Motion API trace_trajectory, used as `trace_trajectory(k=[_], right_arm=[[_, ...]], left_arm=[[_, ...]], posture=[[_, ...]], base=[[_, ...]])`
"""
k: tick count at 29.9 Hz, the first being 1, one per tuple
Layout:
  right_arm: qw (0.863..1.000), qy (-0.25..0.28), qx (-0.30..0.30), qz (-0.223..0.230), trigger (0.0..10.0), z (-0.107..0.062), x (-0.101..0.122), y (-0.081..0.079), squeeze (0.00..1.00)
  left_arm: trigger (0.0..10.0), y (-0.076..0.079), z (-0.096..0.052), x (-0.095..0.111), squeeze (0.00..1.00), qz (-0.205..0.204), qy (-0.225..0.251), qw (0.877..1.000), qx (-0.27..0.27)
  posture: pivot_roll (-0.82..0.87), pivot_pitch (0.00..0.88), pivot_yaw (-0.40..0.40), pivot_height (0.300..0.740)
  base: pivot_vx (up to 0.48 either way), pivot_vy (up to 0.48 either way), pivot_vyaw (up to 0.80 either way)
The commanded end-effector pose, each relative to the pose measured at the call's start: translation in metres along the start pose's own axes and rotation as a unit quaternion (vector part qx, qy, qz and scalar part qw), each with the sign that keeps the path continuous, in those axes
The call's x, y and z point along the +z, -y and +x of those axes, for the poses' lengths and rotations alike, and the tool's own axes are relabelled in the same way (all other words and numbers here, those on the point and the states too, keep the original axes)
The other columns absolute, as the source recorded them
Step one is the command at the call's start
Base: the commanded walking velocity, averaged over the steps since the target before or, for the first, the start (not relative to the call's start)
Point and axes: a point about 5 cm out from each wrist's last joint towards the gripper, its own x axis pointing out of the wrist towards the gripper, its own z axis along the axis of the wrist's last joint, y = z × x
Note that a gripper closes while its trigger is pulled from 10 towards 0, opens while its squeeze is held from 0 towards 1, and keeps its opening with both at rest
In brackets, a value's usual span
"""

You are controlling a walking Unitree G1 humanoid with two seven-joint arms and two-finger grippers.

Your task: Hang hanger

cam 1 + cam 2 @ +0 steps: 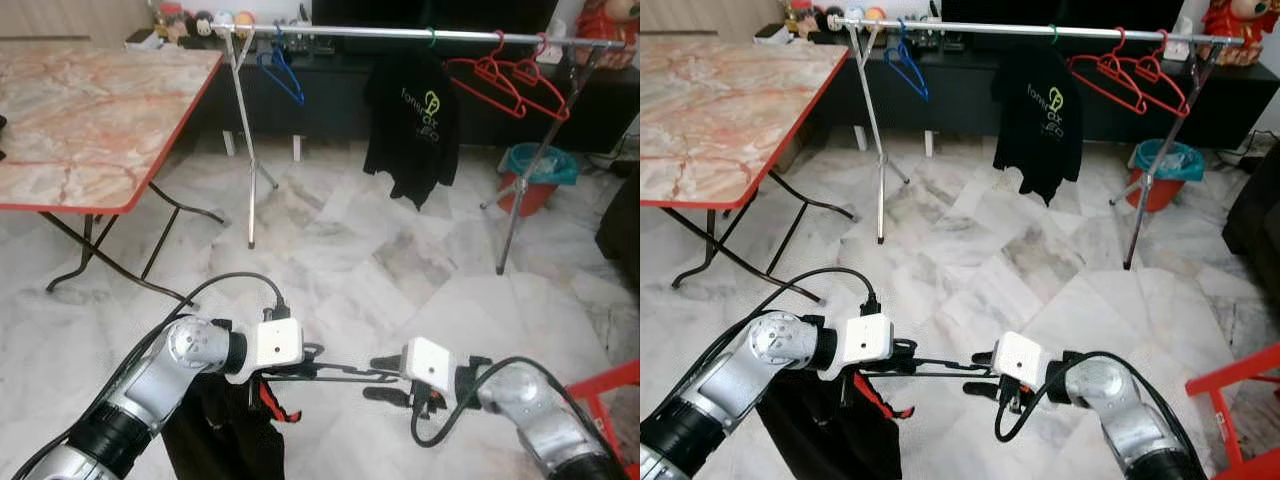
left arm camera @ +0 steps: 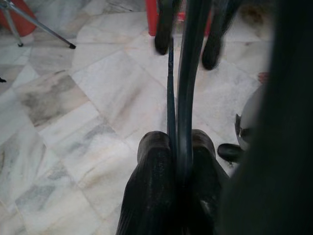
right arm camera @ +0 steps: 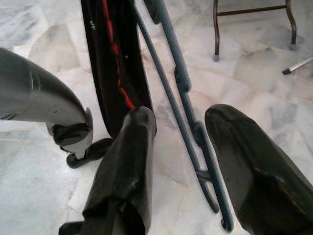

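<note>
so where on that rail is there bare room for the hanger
Free: the rail between the blue hanger and the black shirt. Crowded: the right end, where two red hangers sit close together.

Ahead of you the floor (image 1: 350,270) is pale veined marble tile. To your left stands a folding table (image 1: 90,110) with a pink marbled top, a red edge and black crossed legs. Beyond the far end of it a cluster of small figurines (image 1: 205,22) sits (too small to make out in detail). A long dark low cabinet (image 1: 330,85) runs along the back wall. Off to the right, a red bucket (image 1: 535,180) with a teal liner sits on the tiles, and a red frame (image 1: 610,385) pokes in at the lower right corner.
</note>
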Motion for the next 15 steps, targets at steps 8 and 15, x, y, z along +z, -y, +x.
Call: trace_trajectory(k=[8,15], right_arm=[[0.999,0.028,-0.039,-0.007,10.0,0.012,0.006,0.01,0.0],[0.997,0.05,0.043,0.029,10.0,0.014,0.006,-0.003,0.0]], left_arm=[[10.0,0.001,-0.002,0.008,0.0,0.017,-0.002,1.0,-0.022],[10.0,0.002,-0.002,0.009,0.0,0.016,-0.001,1.0,-0.027]], posture=[[0.06,0.035,-0.006,0.74],[0.06,0.041,-0.006,0.74]], base=[[0.0,0.0,0.0],[0.0,0.0,0.0]])
